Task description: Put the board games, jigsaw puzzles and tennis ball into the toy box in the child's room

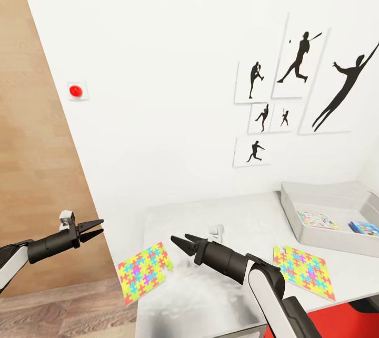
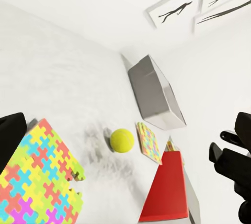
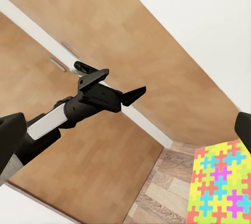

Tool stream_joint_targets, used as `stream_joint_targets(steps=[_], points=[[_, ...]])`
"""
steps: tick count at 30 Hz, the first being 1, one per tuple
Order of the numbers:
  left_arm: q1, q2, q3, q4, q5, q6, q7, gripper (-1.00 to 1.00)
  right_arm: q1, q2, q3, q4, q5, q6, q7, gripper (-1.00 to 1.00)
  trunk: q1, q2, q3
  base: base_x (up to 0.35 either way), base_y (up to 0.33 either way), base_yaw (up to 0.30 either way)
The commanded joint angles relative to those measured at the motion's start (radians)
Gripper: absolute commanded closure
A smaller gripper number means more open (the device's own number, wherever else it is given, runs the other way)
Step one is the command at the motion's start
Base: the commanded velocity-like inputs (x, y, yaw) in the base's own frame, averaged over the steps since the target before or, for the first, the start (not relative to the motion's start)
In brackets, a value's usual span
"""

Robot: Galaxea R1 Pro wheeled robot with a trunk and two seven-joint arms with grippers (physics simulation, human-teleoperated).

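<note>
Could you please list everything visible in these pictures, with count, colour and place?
Puzzles: 2, multicoloured; one overhanging the table's near-left corner, one in front of the bin.
Ball: 1, yellow-green, on the table between the puzzles.
Bin: 1, grey, table's far right.
Game boxes: 2, one pale, one blue, inside the bin.
Table: 1, pale grey top.
Wall pictures: 6, black silhouettes, above the table.
Button: 1, red, on the wall.
Left gripper: black, open, off the table's left edge.
Right gripper: black, open, over the table.
</note>
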Motion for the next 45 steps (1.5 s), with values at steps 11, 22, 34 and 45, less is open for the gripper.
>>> stream_joint_targets(steps=[11,22,34,45], points=[[-0.001,0.004,0.000,0.033,0.005,0.008,-0.002,-1.00,-0.001,0.000,-0.001,-0.002,-0.013,0.007,0.001,-1.00,0.027,-0.050,-0.023,0.000,0.000,0.000],[-0.001,0.011,0.001,0.037,0.005,0.007,-0.002,-1.00,0.001,0.000,-0.001,-0.002,-0.013,0.007,0.001,-1.00,0.027,-0.050,-0.020,-0.036,0.048,-0.049],[-0.001,0.015,0.001,0.039,0.004,0.005,-0.029,-1.00,0.002,0.000,-0.001,-0.002,-0.013,0.007,0.001,-1.00,0.027,-0.050,-0.019,-0.054,0.066,-0.005],[-0.001,0.015,0.001,0.039,0.004,0.005,-0.031,-1.00,0.003,0.000,-0.002,-0.002,-0.013,0.005,0.007,-1.00,0.027,-0.050,-0.019,0.000,0.102,0.000]])
